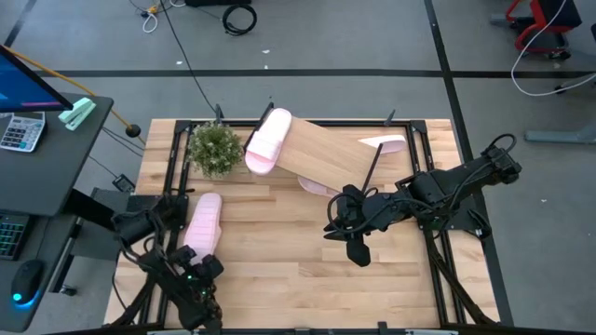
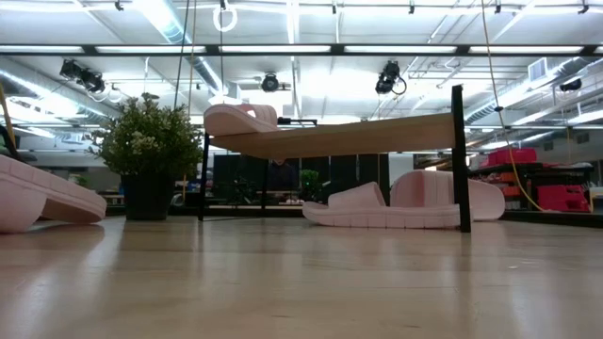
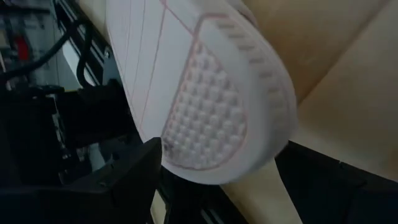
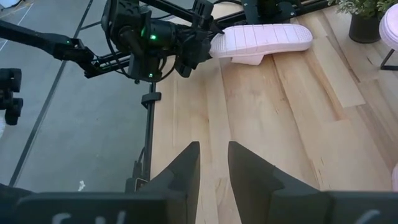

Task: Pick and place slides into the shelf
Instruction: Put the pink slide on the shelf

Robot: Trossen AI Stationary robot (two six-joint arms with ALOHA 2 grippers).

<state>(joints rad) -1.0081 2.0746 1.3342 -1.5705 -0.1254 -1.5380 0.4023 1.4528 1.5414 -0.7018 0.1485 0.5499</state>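
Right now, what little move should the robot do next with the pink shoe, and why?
Probably close the left gripper on it. The left gripper seems to be open around one end of the near slide, tilted, with its other end low by the table. The shelf stands higher and has bare board beside the shelved slide. The right gripper waits, empty.
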